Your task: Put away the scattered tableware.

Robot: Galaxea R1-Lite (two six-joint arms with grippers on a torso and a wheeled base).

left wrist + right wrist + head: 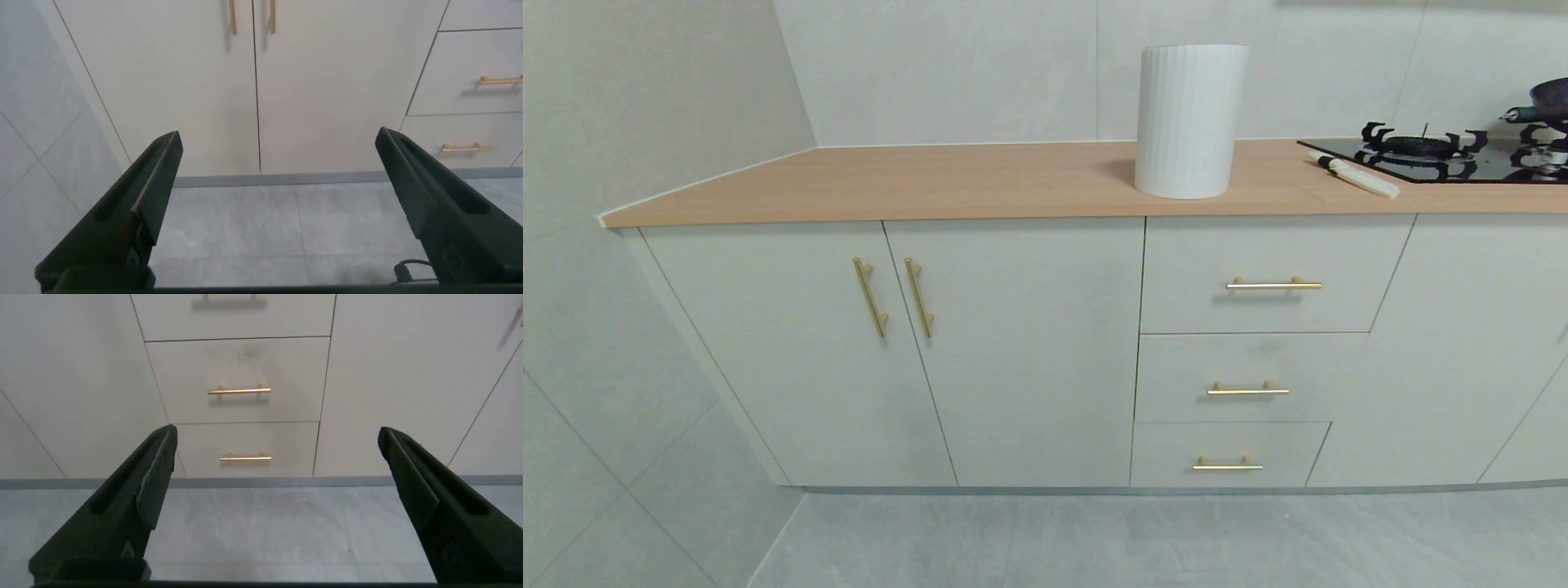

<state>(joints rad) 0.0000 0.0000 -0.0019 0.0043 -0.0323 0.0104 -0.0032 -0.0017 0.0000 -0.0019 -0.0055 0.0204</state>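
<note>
Wood-topped table [931, 184] ran long to its left wall corner. At the right a pale utensil [1356, 175] lay alongside the hob's [1421, 159] left edge, near a ribbed white cylinder [1188, 118]. Low over grey floor [270, 220], left pincer [278, 140] and right pincer [278, 434] both gaped wide apart, gripping nothing, facing cupboard doors [327, 82] and drawers [239, 363].

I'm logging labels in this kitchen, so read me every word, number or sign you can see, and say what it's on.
No text can be read in these pictures.
The ribbed white container: plain, no label.
The white-handled utensil beside the stove: no print visible.
The drawers and cabinet doors: blank fronts.
</note>
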